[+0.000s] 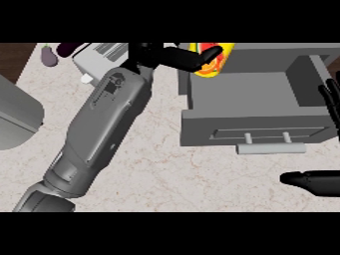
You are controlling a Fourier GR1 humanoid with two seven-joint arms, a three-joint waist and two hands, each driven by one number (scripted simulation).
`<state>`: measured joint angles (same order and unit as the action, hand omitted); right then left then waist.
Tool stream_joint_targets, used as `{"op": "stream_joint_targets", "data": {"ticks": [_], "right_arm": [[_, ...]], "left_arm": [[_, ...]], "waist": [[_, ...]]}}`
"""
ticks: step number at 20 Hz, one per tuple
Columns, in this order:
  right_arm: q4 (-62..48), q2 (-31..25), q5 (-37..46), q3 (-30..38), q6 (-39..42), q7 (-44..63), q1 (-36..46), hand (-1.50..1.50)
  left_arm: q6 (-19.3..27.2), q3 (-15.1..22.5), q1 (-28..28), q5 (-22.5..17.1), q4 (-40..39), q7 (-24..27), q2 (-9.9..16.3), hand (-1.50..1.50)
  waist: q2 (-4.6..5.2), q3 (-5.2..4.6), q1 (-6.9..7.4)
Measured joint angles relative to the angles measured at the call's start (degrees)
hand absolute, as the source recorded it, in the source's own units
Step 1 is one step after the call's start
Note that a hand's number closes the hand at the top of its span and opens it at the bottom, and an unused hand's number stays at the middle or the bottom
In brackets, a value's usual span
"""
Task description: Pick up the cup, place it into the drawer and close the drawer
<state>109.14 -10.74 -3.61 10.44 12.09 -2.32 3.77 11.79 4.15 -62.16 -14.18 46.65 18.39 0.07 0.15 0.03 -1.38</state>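
The left hand was curled round the yellow-and-red cup, holding it above the far left corner of the open grey drawer. The right hand rested open at the view's right edge, fingers up. Let go there, the cup looked likely to catch the drawer's rim or back wall and tip out onto the counter; a tilted cup might also block the closing. No brand, label or writing could be read anywhere.
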Motion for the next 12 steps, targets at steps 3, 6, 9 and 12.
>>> {"op": "stream_joint_targets", "data": {"ticks": [3,6,9,12], "right_arm": [[-0.42,-0.02,0.18,-0.23,0.01,0.31,0.81,-1.5],[-1.45,-0.09,0.15,0.11,0.53,-1.32,0.65,-1.5],[-1.81,-0.48,-0.3,0.18,0.68,-0.26,2.19,-1.5],[-2.12,-0.37,-0.23,-0.01,0.63,-0.02,2.71,-1.5]], "left_arm": [[1.9,1.55,-3.67,-2.97,-4.85,0.03,-0.03,1.5],[3.21,3.58,-6.28,-5.93,-9.66,0.72,-0.05,1.5],[4.82,6.58,-8.68,-8.52,-13.07,0.72,-0.06,1.5],[5.51,10.17,-8.88,-11.57,-15.82,2.53,-0.07,1.5]], "waist": [[0.12,0.0,-0.35],[0.26,0.01,-0.84],[0.32,0.01,-1.16],[0.44,0.02,-1.66]]}}
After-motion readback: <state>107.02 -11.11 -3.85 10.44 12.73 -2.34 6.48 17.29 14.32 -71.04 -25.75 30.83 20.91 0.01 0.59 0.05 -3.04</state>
